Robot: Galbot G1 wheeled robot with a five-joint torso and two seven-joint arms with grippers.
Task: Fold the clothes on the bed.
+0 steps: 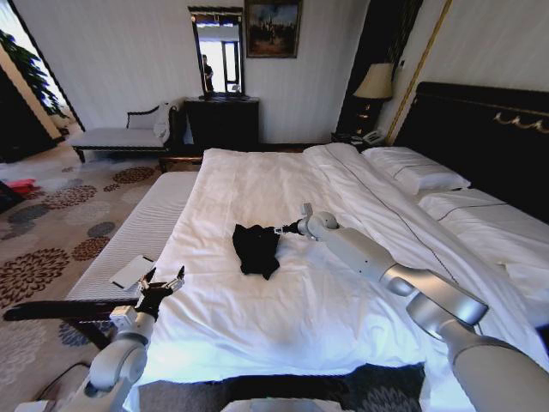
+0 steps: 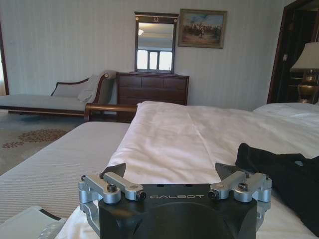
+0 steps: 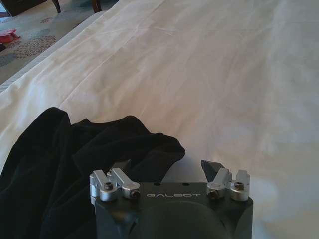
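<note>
The clothes, a crumpled black T-shirt [image 1: 256, 249], lie in a heap on the white bed [image 1: 257, 180], around its middle. My right gripper [image 1: 280, 230] reaches across the duvet to the shirt's right edge. In the right wrist view that gripper [image 3: 167, 168] is open, and a lobe of the black shirt [image 3: 75, 169] lies just ahead of the gap, beside one finger. My left gripper [image 1: 163, 283] hovers low at the bed's left edge, well short of the shirt. Its jaws [image 2: 172, 172] are open and hold nothing, with the shirt [image 2: 284, 174] off to one side.
A striped upholstered bench [image 1: 146, 223] runs along the bed's left side with a flat white item [image 1: 131, 271] on it. Pillows [image 1: 420, 176] and the dark headboard [image 1: 480, 129] are at the right. A chaise [image 1: 120, 136] and dresser [image 1: 221, 120] stand by the far wall.
</note>
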